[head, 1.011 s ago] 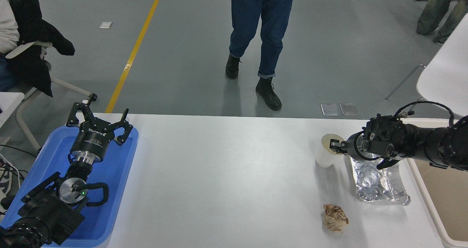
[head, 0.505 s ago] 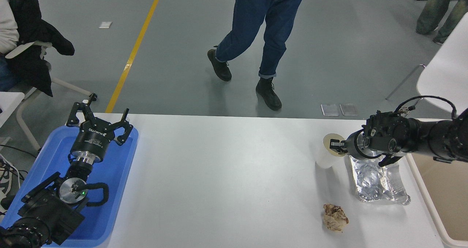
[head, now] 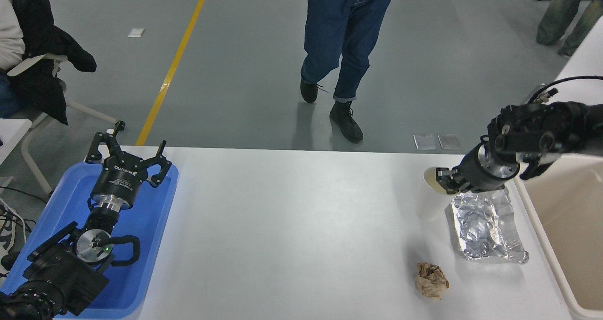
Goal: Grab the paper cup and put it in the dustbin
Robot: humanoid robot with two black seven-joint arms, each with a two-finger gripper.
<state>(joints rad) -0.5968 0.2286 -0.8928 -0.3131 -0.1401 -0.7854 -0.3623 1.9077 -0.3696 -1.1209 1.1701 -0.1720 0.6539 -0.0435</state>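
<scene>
The white paper cup [head: 430, 179] hangs tilted above the table's right part, its cream inside facing the camera. My right gripper [head: 442, 178] is shut on the cup's rim, reaching in from the right edge. The beige dustbin [head: 538, 225] stands to the right of the gripper, beyond the table's right end. My left gripper [head: 128, 151] stays parked and open over the blue tray at the lower left.
A crinkled silver foil tray [head: 485, 228] lies just below the held cup. A crumpled brown paper ball [head: 431, 281] sits near the front edge. The blue tray [head: 155, 216] is at the left. A person [head: 344, 37] walks beyond the table's far side.
My right gripper has lifted the cup off the table and carried it up and slightly right. The arm has risen toward the dustbin side. The person's legs have shifted.
</scene>
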